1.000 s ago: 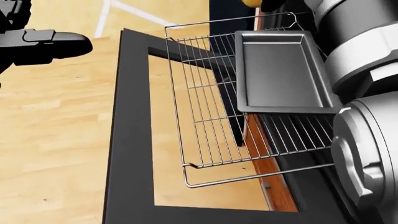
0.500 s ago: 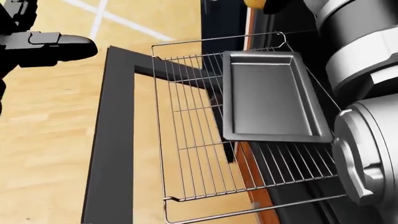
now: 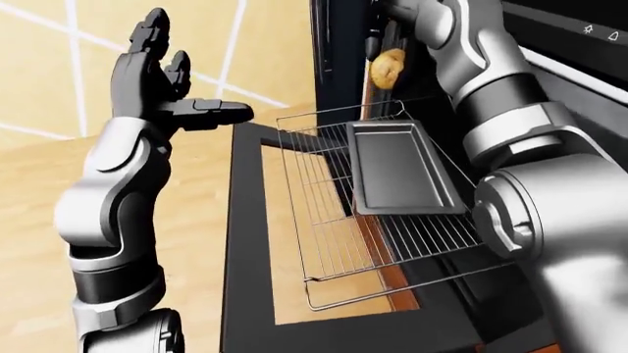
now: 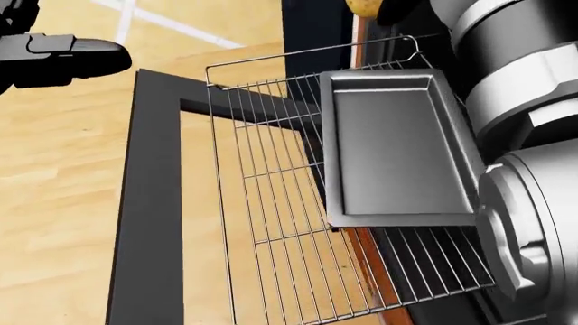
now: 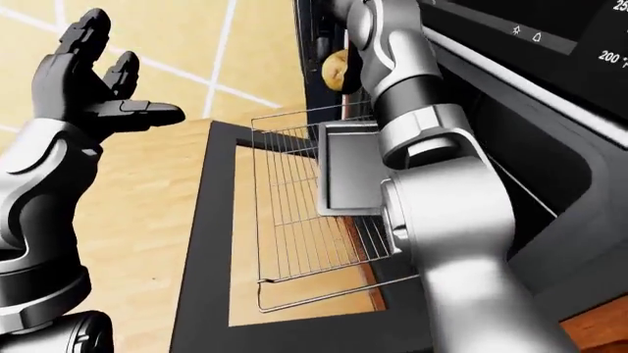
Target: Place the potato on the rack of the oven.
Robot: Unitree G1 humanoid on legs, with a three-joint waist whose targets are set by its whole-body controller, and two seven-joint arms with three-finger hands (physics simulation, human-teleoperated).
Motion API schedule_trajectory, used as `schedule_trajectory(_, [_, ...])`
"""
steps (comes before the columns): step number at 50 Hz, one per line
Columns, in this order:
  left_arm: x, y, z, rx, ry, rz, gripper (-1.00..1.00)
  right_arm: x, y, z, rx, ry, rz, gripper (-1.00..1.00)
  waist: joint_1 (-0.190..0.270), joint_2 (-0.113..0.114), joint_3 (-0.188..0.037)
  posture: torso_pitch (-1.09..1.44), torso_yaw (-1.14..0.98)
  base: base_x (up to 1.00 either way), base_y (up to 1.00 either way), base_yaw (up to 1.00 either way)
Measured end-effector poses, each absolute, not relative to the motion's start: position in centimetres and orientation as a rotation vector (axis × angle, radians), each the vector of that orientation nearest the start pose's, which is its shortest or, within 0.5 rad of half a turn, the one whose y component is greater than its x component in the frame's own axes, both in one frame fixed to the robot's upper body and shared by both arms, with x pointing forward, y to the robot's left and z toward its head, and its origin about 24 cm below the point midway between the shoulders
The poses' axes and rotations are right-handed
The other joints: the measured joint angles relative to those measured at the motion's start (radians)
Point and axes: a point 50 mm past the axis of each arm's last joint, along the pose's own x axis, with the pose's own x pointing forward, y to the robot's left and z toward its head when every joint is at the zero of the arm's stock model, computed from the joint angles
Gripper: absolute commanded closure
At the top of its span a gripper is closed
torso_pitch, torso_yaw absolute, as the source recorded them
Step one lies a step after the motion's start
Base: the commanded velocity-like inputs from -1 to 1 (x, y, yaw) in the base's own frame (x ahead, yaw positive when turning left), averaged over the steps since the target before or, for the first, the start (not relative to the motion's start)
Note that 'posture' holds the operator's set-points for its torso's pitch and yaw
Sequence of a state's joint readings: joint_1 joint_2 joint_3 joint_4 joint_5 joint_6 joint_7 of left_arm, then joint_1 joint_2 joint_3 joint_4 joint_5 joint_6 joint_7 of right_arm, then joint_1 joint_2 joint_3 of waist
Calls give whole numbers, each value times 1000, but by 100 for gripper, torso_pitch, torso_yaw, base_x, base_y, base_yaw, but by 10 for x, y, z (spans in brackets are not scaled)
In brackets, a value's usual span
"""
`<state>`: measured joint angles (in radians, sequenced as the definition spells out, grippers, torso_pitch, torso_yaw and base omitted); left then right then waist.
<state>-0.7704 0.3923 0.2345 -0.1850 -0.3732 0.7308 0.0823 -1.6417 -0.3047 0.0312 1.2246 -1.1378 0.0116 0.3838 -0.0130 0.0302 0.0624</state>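
Note:
The potato [image 3: 386, 68] is yellow-brown and hangs in my right hand [image 3: 379, 53], above the top end of the wire oven rack [image 3: 324, 213]. The hand's fingers are closed round it, and most of the hand is hidden behind my right forearm. The rack is pulled out over the open oven door [image 3: 245, 243]. A grey baking tray [image 3: 397, 169] lies on the rack's right half. My left hand [image 3: 167, 81] is open and empty, raised at the upper left, apart from the door and rack.
The oven's dark cavity and control panel [image 5: 550, 44] are at the right. The light wood floor [image 3: 196, 213] lies left of the door and shows through the door window. My right arm [image 5: 432, 191] covers much of the right side.
The head view has shifted, so the rack, tray and door sit further left and look larger. The potato stays at the top edge in my right hand. My left hand stays open.

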Motion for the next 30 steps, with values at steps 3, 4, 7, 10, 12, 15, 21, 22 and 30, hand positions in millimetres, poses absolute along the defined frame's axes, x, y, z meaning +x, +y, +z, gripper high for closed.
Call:
schedule_trajectory(3, [326, 201, 268, -33, -263, 16, -100, 421, -119, 345, -1477, -128, 89, 100, -1, -1, -2, 0, 0, 0, 0, 0])
schedule_trajectory(4, [327, 202, 267, -33, -261, 17, -100, 422, -119, 344, -1480, -127, 90, 100, -1, -1, -2, 0, 0, 0, 0, 0])
schedule_trajectory(7, [329, 203, 263, -34, -253, 20, -100, 423, -121, 339, -1487, -110, 104, 100, -2, -2, -1, 0, 0, 0, 0, 0])
schedule_trajectory(10, [330, 203, 262, -34, -243, 23, -100, 424, -123, 333, -1490, -86, 118, 100, -4, -3, 4, 0, 0, 0, 0, 0])
schedule_trajectory(12, [329, 203, 263, -34, -245, 24, -100, 425, -124, 328, -1493, -72, 124, 100, -6, -2, 6, 0, 0, 0, 0, 0])
schedule_trajectory(15, [329, 203, 263, -35, -250, 24, -100, 427, -125, 322, -1494, -59, 125, 100, -8, 0, 7, 0, 0, 0, 0, 0])
schedule_trajectory(21, [330, 204, 262, -36, -245, 25, -100, 429, -127, 310, -1475, -68, 96, 100, -9, 0, -1, 0, 0, 0, 0, 0])
schedule_trajectory(22, [330, 204, 262, -36, -242, 25, -100, 431, -127, 303, -1471, -70, 87, 100, -9, -2, -4, 0, 0, 0, 0, 0])
schedule_trajectory(30, [328, 205, 267, -36, -263, 31, -100, 434, -133, 275, -1456, -15, 95, 100, -3, 4, -3, 0, 0, 0, 0, 0])
